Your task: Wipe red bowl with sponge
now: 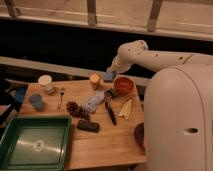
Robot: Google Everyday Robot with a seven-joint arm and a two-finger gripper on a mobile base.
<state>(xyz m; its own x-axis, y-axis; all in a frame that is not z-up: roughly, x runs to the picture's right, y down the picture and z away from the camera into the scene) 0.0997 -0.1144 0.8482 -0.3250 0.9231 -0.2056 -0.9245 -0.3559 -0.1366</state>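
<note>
The red bowl (123,86) sits on the wooden table (107,145) near its back right corner, glossy inside facing up. My gripper (109,74) hangs just left of the bowl and well above the table, at the end of the white arm that reaches in from the right. It is shut on the sponge (109,76), a small blue block that is held up in the air, left of the bowl. Whether the sponge touches the rim I cannot tell.
A green tray (35,145) fills the front left. Also on the table are a black block (87,126), a grey-blue cloth (93,102), a black utensil (110,111), pale sticks (125,107), an orange cup (94,80), a white cup (46,83) and a blue cup (36,102). A dark bowl (139,134) sits at the right edge.
</note>
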